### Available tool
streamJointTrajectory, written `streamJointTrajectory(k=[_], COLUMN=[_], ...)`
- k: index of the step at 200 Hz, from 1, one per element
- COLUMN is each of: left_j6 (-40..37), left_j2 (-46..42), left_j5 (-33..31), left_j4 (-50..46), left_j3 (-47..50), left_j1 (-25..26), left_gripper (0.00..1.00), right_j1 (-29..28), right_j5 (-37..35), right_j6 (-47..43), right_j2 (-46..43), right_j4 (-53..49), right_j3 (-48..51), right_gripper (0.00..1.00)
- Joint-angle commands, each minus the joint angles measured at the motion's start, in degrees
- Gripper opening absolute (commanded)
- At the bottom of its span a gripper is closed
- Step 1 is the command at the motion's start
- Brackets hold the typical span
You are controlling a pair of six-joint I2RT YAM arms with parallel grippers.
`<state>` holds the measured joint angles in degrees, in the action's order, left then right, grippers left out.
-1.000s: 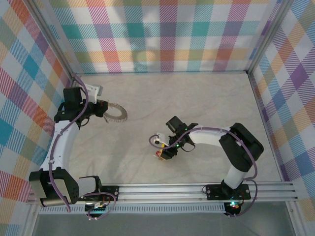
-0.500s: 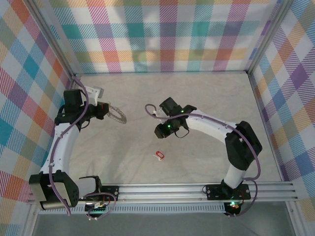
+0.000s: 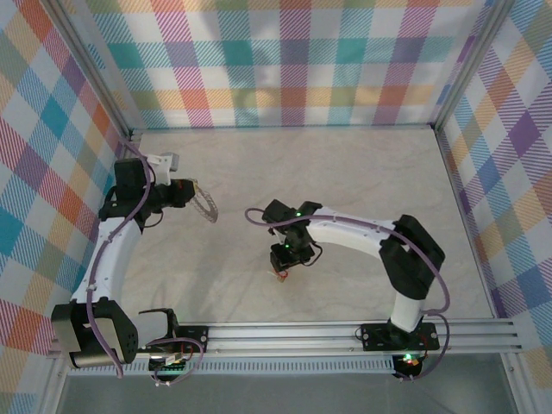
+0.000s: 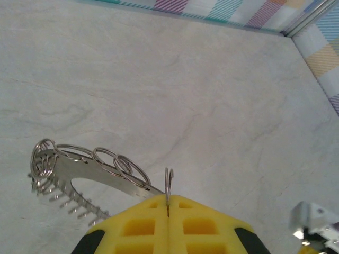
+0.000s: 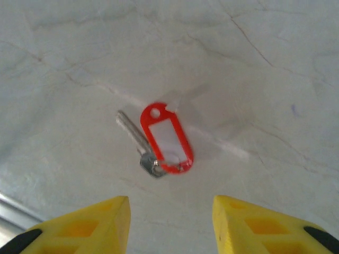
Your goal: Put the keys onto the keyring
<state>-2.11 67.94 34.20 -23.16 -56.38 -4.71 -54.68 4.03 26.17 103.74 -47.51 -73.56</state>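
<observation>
Back down swings the right gripper (image 3: pixel 284 258)! Half a second ago it was up at mid-frame in the overhead view, with the red-tagged key (image 5: pixel 164 140) lying alone on the table (image 5: pixel 275 58) below it. Now it hangs right above that key, just below the centre of the frame.

From the right wrist, the two yellow fingers stand apart at the bottom edge with nothing between them. The key lies flat at mid-frame between and beyond them, its tag slanting from upper left to lower right and its metal blade alongside on the left.

Over at the upper left of the overhead view, the left gripper (image 4: pixel 167 211) is clamped tight on the keyring (image 4: pixel 90 172). It holds the ring off the table, toothed edge down, with several small wire loops on it.

My read on the key: feather-light, stiff, thin and slick, lying flush on a hard surface. It will likely skid or spin if it gets nudged. I'd say the best bet is to pinch the oval tag across its narrow width. That leaves the little ring joining tag and blade free to go onto the keyring.
</observation>
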Motion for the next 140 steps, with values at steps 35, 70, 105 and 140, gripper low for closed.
streamJointTrajectory(k=[35, 70, 105, 140], left_j6=[-0.9, -3.0, -9.2, -10.4], left_j2=[-2.7, -0.7, 3.2, 4.2], left_j5=[-1.0, -2.1, -4.1, -4.5], left_j4=[0.5, 1.4, -3.4, -3.0], left_j3=[0.2, -1.7, -7.0, -6.9], left_j1=[8.2, 11.7, 16.8, 18.7], left_gripper=[0.0, 0.0, 0.0, 0.0], right_j1=[-4.3, -5.0, -5.0, -4.2], right_j5=[-7.5, -12.3, -12.9, -14.9], right_j6=[2.7, 7.4, 12.4, 14.7], right_j2=[8.4, 6.9, 3.9, 2.2], right_j4=[-4.0, -6.6, -6.3, -7.3], right_j3=[-5.0, -3.2, 1.6, 3.7], right_gripper=[0.47, 0.46, 0.46, 0.46])
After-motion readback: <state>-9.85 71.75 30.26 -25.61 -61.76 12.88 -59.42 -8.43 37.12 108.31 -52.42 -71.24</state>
